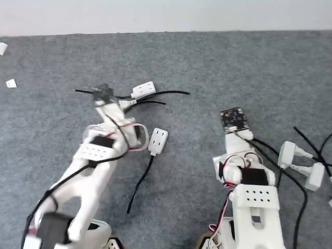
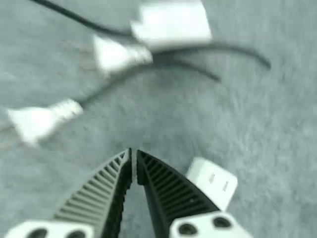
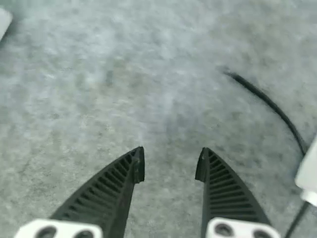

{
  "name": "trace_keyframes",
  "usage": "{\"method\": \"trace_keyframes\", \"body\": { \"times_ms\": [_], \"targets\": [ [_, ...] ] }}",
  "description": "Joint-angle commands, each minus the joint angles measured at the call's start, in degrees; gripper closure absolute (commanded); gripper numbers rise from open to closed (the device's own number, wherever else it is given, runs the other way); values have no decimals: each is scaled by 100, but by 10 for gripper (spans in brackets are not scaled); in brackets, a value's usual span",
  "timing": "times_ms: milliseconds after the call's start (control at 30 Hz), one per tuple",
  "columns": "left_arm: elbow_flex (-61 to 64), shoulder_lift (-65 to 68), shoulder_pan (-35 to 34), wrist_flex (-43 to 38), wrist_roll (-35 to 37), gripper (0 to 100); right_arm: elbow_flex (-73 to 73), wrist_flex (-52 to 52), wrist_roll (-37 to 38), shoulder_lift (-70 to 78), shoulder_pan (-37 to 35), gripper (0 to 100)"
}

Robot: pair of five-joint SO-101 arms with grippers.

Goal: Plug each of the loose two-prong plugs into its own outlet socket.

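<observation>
A white outlet socket (image 1: 144, 89) lies at the back of the grey mat, with a white two-prong plug (image 1: 127, 102) just beside it, not inserted. A second socket (image 1: 157, 141) on a black cord lies nearer. My left gripper (image 1: 129, 124) hangs left of them, under its camera. In the left wrist view it (image 2: 132, 154) is shut and empty, with one socket (image 2: 213, 181) beside one finger, the other socket (image 2: 171, 22) and two loose plugs (image 2: 119, 54) (image 2: 39, 121) farther off. My right gripper (image 3: 169, 166) is open over bare mat. Two more plugs (image 1: 288, 154) (image 1: 315, 176) lie right of the right arm (image 1: 234, 122).
Black cords (image 1: 155, 94) trail across the mat near the far socket, and more cords (image 1: 306, 140) run at the right edge. A black cord (image 3: 267, 101) lies ahead of the right gripper. Small white bits (image 1: 11, 83) sit at the far left.
</observation>
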Motion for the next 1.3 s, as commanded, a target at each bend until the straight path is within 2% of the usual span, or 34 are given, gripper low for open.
{"method": "trace_keyframes", "body": {
  "times_ms": [0, 133, 300, 400, 500, 800, 1033, 1267],
  "targets": [
    [268, -897, -185, 281, -114, 984, -62, -119, 62, -127, -119, 828],
    [866, -1451, 264, 273, -501, 938, -35, -119, 70, -127, -110, 829],
    [1341, -2066, 1037, 273, -378, 719, 0, -198, 79, -127, -101, 829],
    [1305, -2171, 1231, 273, -387, 660, 0, -189, 79, -127, -101, 829],
    [1068, -1802, 1240, 290, -677, 658, 0, -171, 79, -127, -101, 829],
    [-251, 598, 1231, 695, -1310, 658, 0, -145, 229, -127, -101, 829],
    [-347, 765, 1266, 308, -1292, 662, 0, -145, 255, -127, -101, 829],
    [-330, 782, 1284, 290, -1327, 795, 9, -145, 255, -127, -101, 829]
  ]
}}
